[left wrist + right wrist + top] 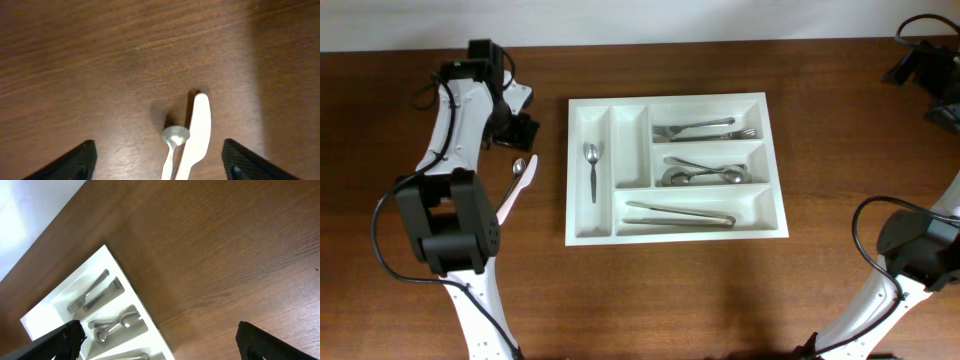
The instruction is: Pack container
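Note:
The container (670,99) is a white cutlery tray at the table's middle. It holds a small spoon (591,165) in a narrow compartment, forks (705,130), spoons (705,174) and long pieces (680,214). Left of it a small metal spoon (518,170) and a white plastic knife (515,195) lie side by side on the wood. My left gripper (518,128) hovers over their far ends, open and empty; its view shows the spoon (173,142) and knife (197,131) between the fingers (160,167). My right gripper (920,65) is open and empty at the far right (160,342).
The right wrist view shows the tray's right rim (151,329) with forks (92,296) and spoons (116,324) inside, and a pale wall past the table's far edge. The left arm's cables hang near the far-left edge.

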`<state>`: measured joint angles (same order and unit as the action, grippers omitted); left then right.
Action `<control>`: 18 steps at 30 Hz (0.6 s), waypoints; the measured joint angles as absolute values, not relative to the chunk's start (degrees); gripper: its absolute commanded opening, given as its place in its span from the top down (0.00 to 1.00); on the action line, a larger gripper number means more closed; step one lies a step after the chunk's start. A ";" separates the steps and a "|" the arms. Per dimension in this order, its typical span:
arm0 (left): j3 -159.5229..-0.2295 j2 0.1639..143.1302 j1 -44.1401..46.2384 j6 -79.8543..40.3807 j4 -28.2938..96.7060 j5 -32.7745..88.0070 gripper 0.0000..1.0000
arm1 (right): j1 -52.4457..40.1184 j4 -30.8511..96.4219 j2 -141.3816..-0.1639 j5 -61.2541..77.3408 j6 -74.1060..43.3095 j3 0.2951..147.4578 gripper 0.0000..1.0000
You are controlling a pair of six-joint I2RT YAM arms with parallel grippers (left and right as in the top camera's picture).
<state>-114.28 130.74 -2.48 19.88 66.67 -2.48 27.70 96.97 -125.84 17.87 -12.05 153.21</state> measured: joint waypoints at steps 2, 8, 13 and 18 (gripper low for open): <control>-112.86 130.74 -2.48 20.05 65.28 -2.55 0.24 | 27.70 96.97 -125.84 17.89 -12.03 153.21 0.01; -109.21 130.74 -2.48 20.21 61.82 -2.63 0.25 | 27.70 96.97 -125.84 17.87 -12.03 153.21 0.01; -106.48 130.74 -2.48 20.18 61.39 -2.63 0.31 | 27.70 96.97 -125.84 17.89 -12.05 153.21 0.01; -103.70 130.74 -2.50 20.40 60.60 -3.29 0.33 | 27.70 96.97 -125.84 17.89 -12.08 153.21 0.01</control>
